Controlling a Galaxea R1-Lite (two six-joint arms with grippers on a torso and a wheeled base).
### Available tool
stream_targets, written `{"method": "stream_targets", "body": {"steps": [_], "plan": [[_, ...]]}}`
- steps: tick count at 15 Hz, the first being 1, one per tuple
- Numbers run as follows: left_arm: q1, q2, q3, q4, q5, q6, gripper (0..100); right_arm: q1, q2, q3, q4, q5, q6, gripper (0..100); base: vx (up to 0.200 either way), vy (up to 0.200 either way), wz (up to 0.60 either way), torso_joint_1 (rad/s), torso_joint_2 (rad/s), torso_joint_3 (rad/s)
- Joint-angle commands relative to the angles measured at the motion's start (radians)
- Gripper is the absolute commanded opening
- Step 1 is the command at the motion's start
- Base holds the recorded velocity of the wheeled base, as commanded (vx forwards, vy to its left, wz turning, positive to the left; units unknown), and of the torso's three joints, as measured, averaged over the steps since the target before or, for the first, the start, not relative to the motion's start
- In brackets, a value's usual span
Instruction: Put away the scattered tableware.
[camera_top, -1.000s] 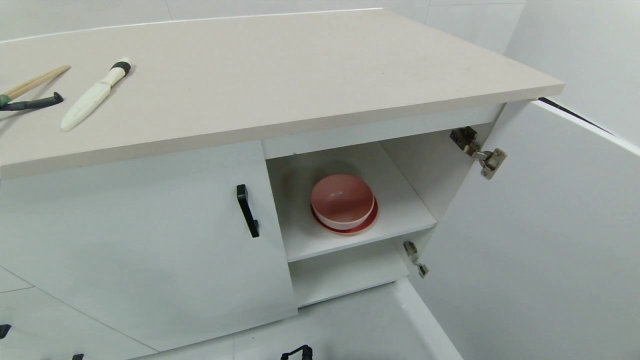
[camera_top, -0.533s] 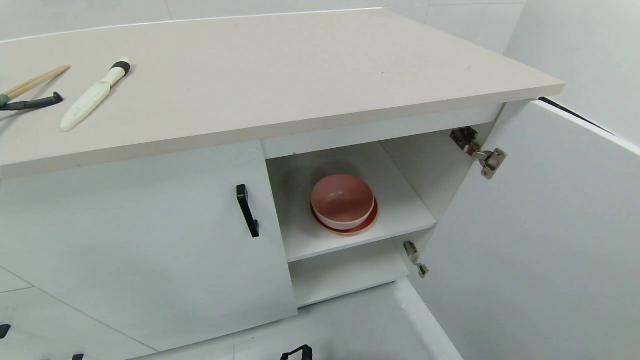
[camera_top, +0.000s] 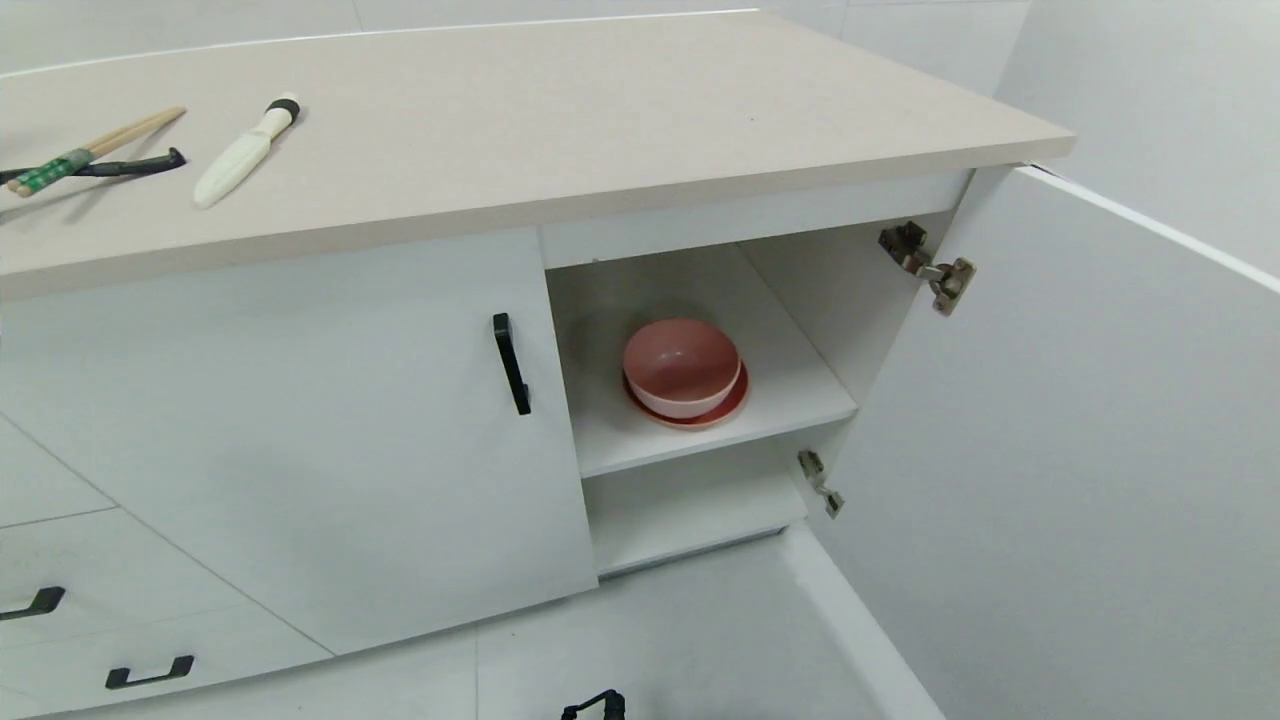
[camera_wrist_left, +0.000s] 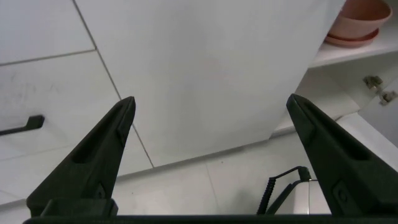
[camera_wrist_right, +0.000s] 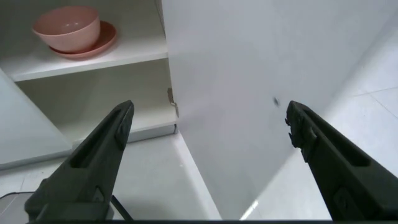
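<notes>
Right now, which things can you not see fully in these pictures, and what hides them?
Head view: the black utensil, one end cut off by the left edge.
Head view: the plate, mostly covered by the bowl.
Head view: whatever lies behind the closed door.

No text, label, number or sign can be read in these views. The table (camera_top: 600, 120), the white cabinet door (camera_top: 300, 430) and the pink bowl (camera_top: 682, 365) show plain surfaces. The chopsticks (camera_top: 95, 150) have a green band, but it is too small to tell if it carries any writing.
</notes>
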Motion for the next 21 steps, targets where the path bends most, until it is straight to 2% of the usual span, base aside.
{"method": "stream_targets", "body": {"steps": [1,2,10,11,17,19,21], "plan": [[0.0,0.0,0.0,0.001,0.0,0.001,100,-0.002,0.003,0.0,0.0,-0.001,-0.001,100,-0.2,0.0,0.0,-0.002,0.0,0.022],[0.0,0.0,0.0,0.001,0.0,0.001,100,0.0,0.003,0.0,0.0,-0.001,-0.001,100,-0.2,-0.2,0.0,0.002,0.01,0.002],[0.0,0.0,0.0,0.001,0.003,-0.001,100,0.0,0.003,0.0,0.0,0.001,-0.001,100,0.0,-0.2,0.0,0.001,0.0,0.002],[0.0,0.0,0.0,-0.001,0.004,-0.001,100,0.0,0.003,0.0,0.0,-0.001,-0.001,100,-0.2,-0.2,0.0,-0.002,0.01,-0.002],[0.0,0.0,0.0,0.001,0.006,-0.002,100,0.0,0.003,0.0,0.0,-0.001,-0.001,100,-0.2,0.0,0.0,0.003,0.0,0.002],[0.0,0.0,0.0,0.001,0.006,-0.001,100,0.0,0.003,0.0,0.0,0.001,0.001,100,-0.2,-0.2,0.0,0.002,0.0,0.0],[0.002,0.0,0.0,0.001,0.006,-0.001,100,0.0,0.003,0.0,0.0,0.001,0.001,100,0.0,-0.2,0.0,0.002,0.0,0.005]]}}
